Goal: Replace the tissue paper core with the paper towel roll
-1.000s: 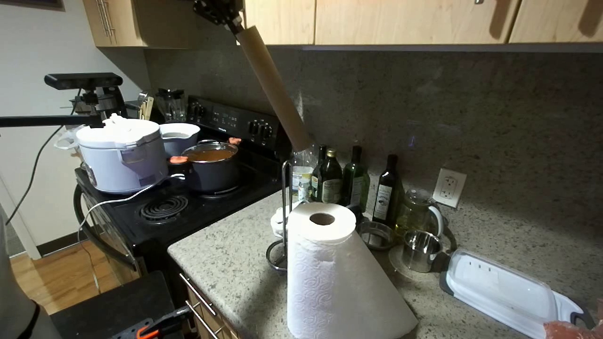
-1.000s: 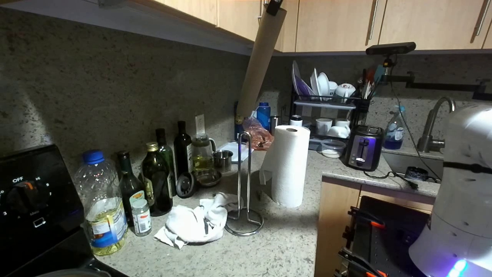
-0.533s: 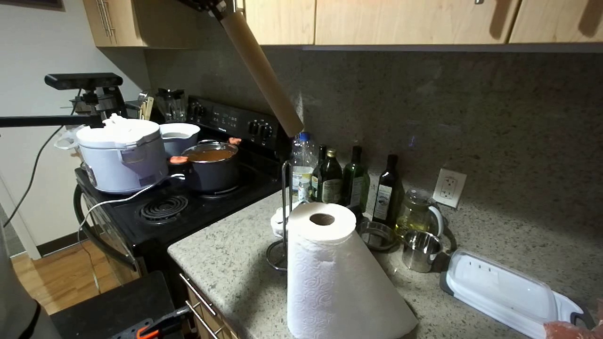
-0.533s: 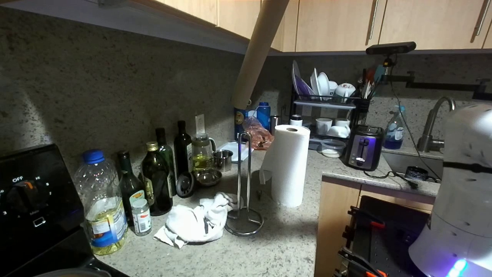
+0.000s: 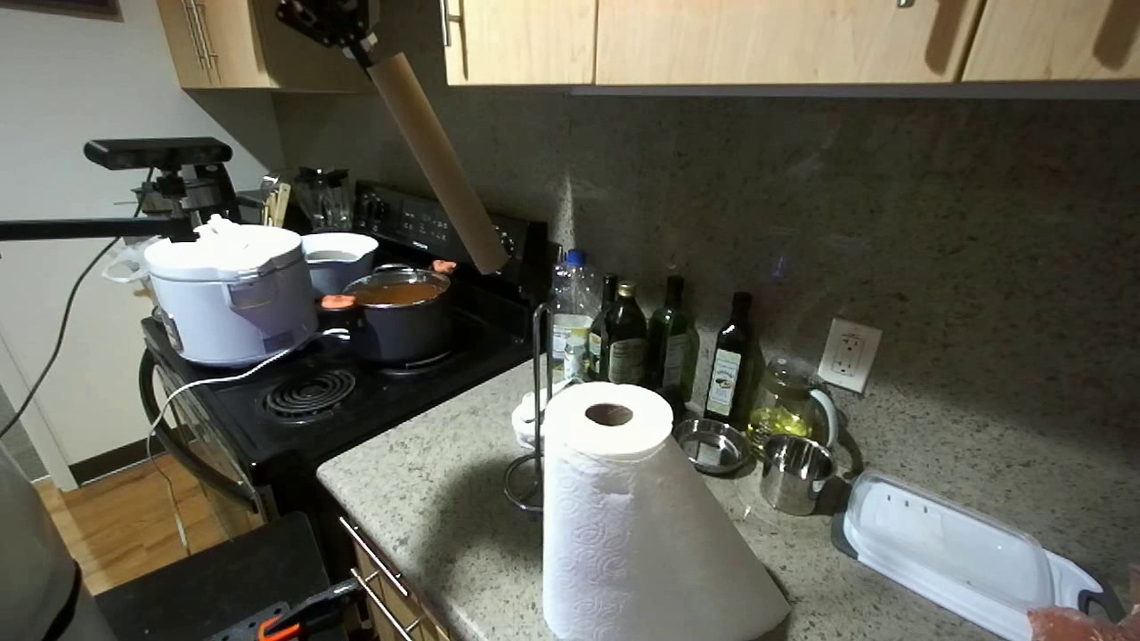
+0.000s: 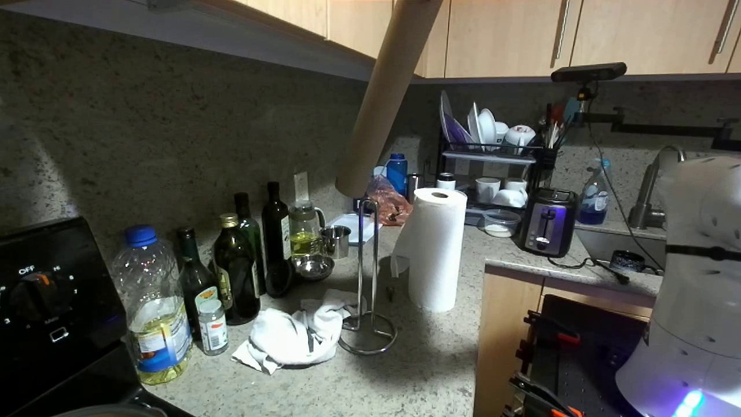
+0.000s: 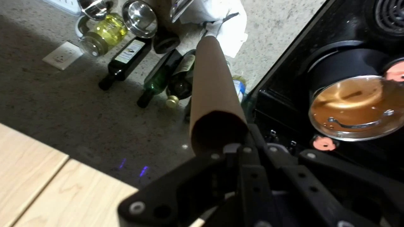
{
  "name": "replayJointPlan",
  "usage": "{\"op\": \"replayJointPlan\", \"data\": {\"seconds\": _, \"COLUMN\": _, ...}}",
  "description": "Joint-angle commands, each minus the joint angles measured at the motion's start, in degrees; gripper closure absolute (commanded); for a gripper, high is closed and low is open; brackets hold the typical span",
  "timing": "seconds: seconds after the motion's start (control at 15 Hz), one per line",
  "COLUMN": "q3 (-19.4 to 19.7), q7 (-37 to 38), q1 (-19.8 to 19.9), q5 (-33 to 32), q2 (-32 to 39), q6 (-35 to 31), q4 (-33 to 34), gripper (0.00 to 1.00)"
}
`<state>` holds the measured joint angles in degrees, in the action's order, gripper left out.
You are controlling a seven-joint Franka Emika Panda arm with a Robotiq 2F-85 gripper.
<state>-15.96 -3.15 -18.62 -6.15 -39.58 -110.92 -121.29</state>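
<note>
High above the counter, my gripper [image 5: 363, 55] is shut on the upper rim of the tissue paper core [image 5: 438, 165], a slim brown tube that hangs tilted. In the wrist view the gripper [image 7: 249, 134] pinches the tube wall, one finger inside the hollow end and one outside. The core [image 6: 389, 95] crosses the top of an exterior view, where the gripper is out of frame. Upright on the counter stands the paper towel roll [image 6: 437, 255], fat and white, with a loose sheet trailing. Beside it, the wire holder [image 6: 373, 278] has nothing on it.
Dark bottles [image 5: 626, 343] line the backsplash. A crumpled white cloth [image 6: 298, 336] lies by the holder's base. The stove bears a pot [image 5: 399, 316] with orange liquid and a white cooker [image 5: 227, 294]. Wooden cabinets [image 5: 784, 40] hang overhead.
The gripper and core have moved across toward the stove, away from the backsplash bottles. The core rose slightly, then came down a little. The roll and holder have stayed put.
</note>
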Motion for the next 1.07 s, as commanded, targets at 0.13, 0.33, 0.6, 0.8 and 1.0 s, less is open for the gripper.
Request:
{"op": "replayJointPlan", "data": {"seconds": 0.13, "q3": 1.7, "q7": -5.8, "q1": -4.7, "q5": 7.1, "q2": -1.8, "q6": -2.1, "q4": -6.7, "gripper": 1.00}}
{"op": "replayJointPlan", "data": {"seconds": 0.33, "q3": 2.6, "q7": -8.1, "q1": -6.4, "q5": 11.4, "q2": -1.1, "q6": -2.9, "q4": -9.5, "gripper": 1.00}}
{"op": "replayJointPlan", "data": {"seconds": 0.6, "q3": 3.2, "q7": -10.0, "q1": -6.7, "q5": 15.4, "q2": 1.3, "q6": -2.8, "q4": -11.7, "gripper": 1.00}}
{"op": "replayJointPlan", "data": {"seconds": 0.8, "q3": 3.2, "q7": -11.1, "q1": -6.4, "q5": 16.9, "q2": 4.8, "q6": -3.3, "q4": -12.3, "gripper": 1.00}}
{"op": "replayJointPlan", "data": {"seconds": 1.0, "q3": 2.8, "q7": -11.9, "q1": -6.2, "q5": 17.7, "q2": 10.0, "q6": -5.1, "q4": -11.5, "gripper": 1.00}}
